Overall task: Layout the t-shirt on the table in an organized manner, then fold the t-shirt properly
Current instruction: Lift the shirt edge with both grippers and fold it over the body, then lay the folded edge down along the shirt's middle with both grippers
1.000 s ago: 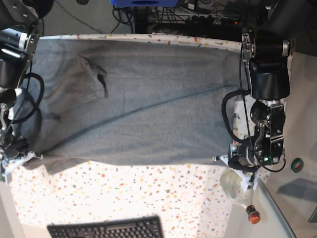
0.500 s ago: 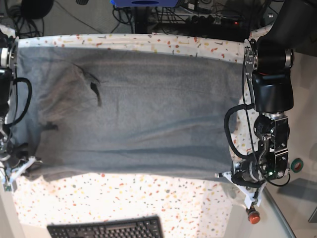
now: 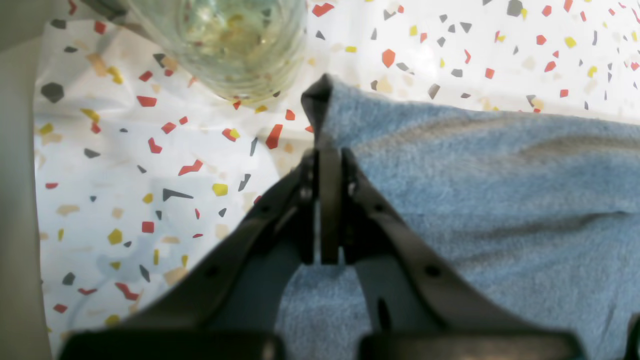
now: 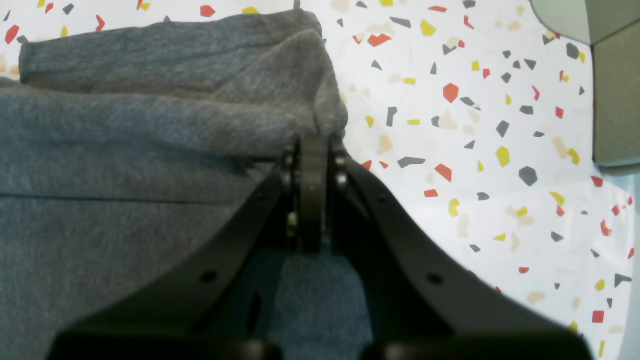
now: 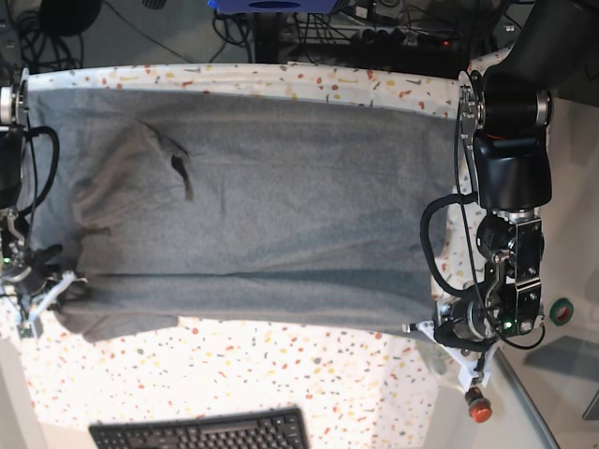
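The grey t-shirt (image 5: 253, 206) lies spread wide across the speckled table (image 5: 281, 374), with a small dark crease at its left part. My left gripper (image 5: 426, 329) is at the shirt's near right corner. In the left wrist view this gripper (image 3: 327, 155) is shut on a pinched corner of the t-shirt (image 3: 475, 200). My right gripper (image 5: 56, 285) is at the near left edge. The right wrist view shows it (image 4: 312, 145) shut on a folded edge of the t-shirt (image 4: 125, 150), low over the table (image 4: 475, 150).
A clear glass jar (image 3: 225, 45) stands just beyond the left gripper's corner. A black keyboard (image 5: 201, 432) lies at the table's near edge. A red-capped object (image 5: 478, 404) and a green ring (image 5: 562, 311) sit at the right. A grey box edge (image 4: 615, 100) shows beside the table.
My left gripper has pulled the shirt's near edge a little toward the keyboard side. The shirt has slid off the far edge, baring more speckled cloth there, and lies flatter.
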`<state>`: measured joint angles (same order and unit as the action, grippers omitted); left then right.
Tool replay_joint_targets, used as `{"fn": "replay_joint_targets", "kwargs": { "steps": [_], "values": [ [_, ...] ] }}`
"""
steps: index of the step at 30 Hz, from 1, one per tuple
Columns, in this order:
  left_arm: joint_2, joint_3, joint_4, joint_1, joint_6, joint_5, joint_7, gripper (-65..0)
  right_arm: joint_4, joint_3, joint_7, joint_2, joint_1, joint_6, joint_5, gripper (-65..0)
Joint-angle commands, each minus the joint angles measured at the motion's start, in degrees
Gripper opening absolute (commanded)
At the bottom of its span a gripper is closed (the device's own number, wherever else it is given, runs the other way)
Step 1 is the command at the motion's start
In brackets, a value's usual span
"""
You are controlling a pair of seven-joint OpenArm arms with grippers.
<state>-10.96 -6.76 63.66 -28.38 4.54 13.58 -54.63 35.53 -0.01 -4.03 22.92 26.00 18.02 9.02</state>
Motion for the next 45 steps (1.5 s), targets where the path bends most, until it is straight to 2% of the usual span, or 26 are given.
{"fn": "replay_joint_targets", "kwargs": {
  "steps": [1,12,22,28,33,35,38,42,45],
  "values": [
    [-0.5,-0.2,1.2,-1.8,0.1,0.3,1.1,-65.0,1.0,0.2,1.4,1.3,1.8,-0.1,0.5,-65.0],
    [0.5,-0.2,1.5,-5.0,0.2,0.3,1.2,-65.0,8.3,0.2,1.3,1.0,-1.4,-0.1,0.5,-65.0],
    [0.7,-0.1,6.8,-4.3,0.2,0.3,1.0,-65.0,8.5,0.6,1.4,1.2,-2.6,-0.1,0.5,-65.0],
    [0.5,-0.2,7.0,1.3,0.2,0.3,0.9,-65.0,8.5,0.8,1.3,1.3,-4.8,-0.1,0.5,-65.0],
    [-0.9,-0.6,11.8,7.2,0.2,0.4,0.6,-65.0,8.7,4.9,1.3,1.3,-7.0,-0.1,0.5,-65.0],
    [-1.1,-2.8,15.0,10.1,0.2,2.8,0.4,-65.0,8.8,4.9,1.3,1.3,-7.5,-0.1,0.5,-65.0],
    [-2.9,-6.5,17.0,14.2,0.2,9.9,0.4,-65.0,10.1,5.2,0.5,1.3,-8.5,-0.1,0.5,-65.0],
    [-6.5,-7.3,17.4,17.8,0.2,18.2,0.4,-65.0,15.4,5.2,-4.2,1.3,-10.1,-0.1,0.5,-65.0],
    [-7.7,-7.4,17.5,19.7,0.0,22.2,0.4,-65.0,20.6,5.3,-7.9,1.3,-12.2,-0.1,0.5,-65.0]
  ]
}}
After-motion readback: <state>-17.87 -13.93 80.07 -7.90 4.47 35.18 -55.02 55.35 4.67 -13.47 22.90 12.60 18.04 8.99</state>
